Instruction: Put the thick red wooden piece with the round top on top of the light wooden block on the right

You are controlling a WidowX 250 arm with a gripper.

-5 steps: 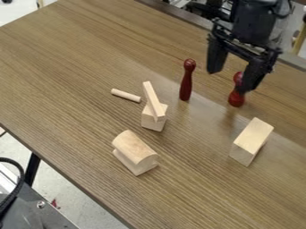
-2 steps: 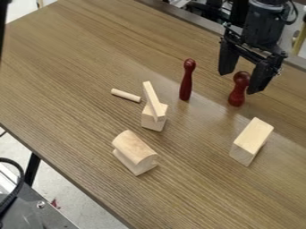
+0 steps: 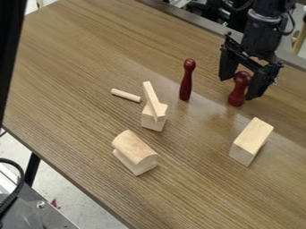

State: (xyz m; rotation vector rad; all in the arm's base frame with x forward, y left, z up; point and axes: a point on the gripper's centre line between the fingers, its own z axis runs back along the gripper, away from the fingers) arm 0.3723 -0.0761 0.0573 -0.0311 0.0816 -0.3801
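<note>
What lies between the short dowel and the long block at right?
In the camera view, a small block with a thin stick against it.

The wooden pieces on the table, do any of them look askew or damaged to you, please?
The thin stick sits aslant on the small block, one end jutting past it, so it looks askew. I see no damage.

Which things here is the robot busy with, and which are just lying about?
Busy here:
- gripper, open
- stouter red pin, nearest it

Just about:
- slimmer red pin
- dowel
- small block, stick resting on it
- round-topped block
- oblong block
</note>
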